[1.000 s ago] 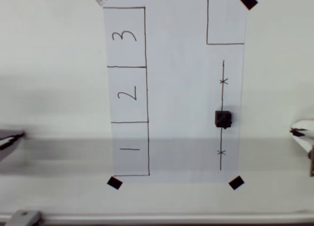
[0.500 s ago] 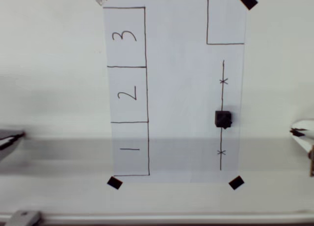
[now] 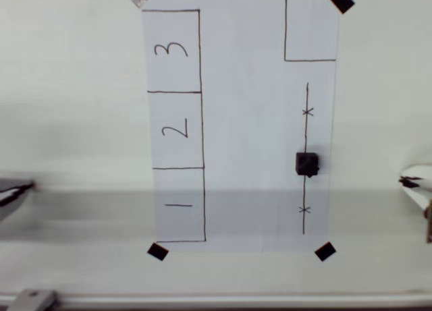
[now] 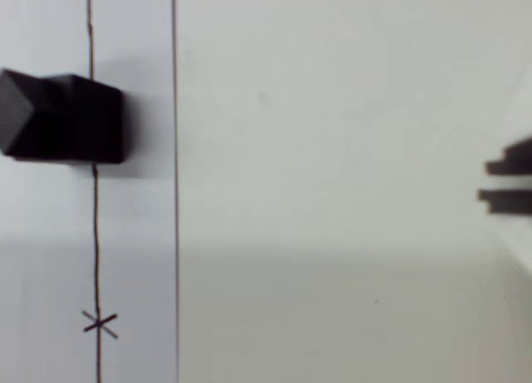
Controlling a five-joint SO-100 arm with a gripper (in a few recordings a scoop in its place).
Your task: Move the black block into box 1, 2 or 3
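Block awaiting pickup on the drawn line.
Box 3 (image 3: 171, 50) is lying far left of the black block (image 3: 307, 164), which is sitting between two crosses; fingers (image 4: 509, 184) at right are waiting, closed. Approach should be centring squarely over the cube.

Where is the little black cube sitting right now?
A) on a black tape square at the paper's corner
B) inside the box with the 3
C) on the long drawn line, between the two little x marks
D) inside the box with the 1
C: in the overhead view the black block sits on the drawn line, between the two x marks, far from the numbered boxes.
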